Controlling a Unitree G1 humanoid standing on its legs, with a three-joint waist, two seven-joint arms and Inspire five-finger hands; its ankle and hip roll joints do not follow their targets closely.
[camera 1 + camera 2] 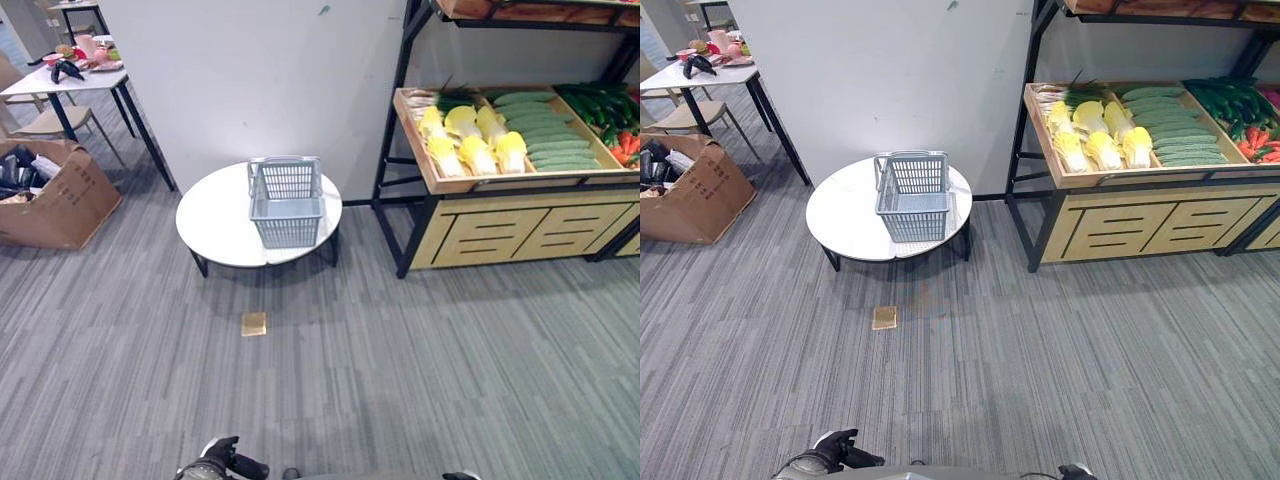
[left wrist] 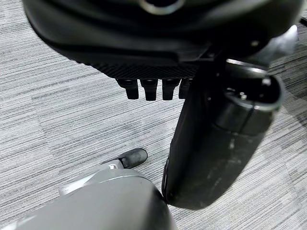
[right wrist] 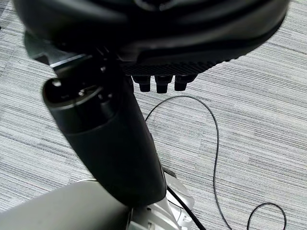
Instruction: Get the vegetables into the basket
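An empty grey wire basket [image 1: 286, 205] stands on a low round white table [image 1: 215, 225] ahead of me. To its right, a wooden shelf crate [image 1: 420, 150] holds yellow-white cabbages [image 1: 470, 140], pale green cucumbers [image 1: 545, 135], darker green vegetables [image 1: 600, 100] and some red ones [image 1: 628, 145]. My left hand [image 1: 222, 462] hangs low at the bottom edge of the eye views, far from the table. Its own wrist view shows the thumb [image 2: 216, 143] and relaxed fingers [image 2: 148, 88] over bare carpet, holding nothing. My right hand [image 3: 110, 143] hangs the same way, empty.
A cardboard box [image 1: 50, 195] of clutter sits on the floor at the left, with a white desk [image 1: 60, 80] and chair behind it. A small tan square [image 1: 254, 323] lies on the grey carpet before the round table. A white wall panel stands behind the table.
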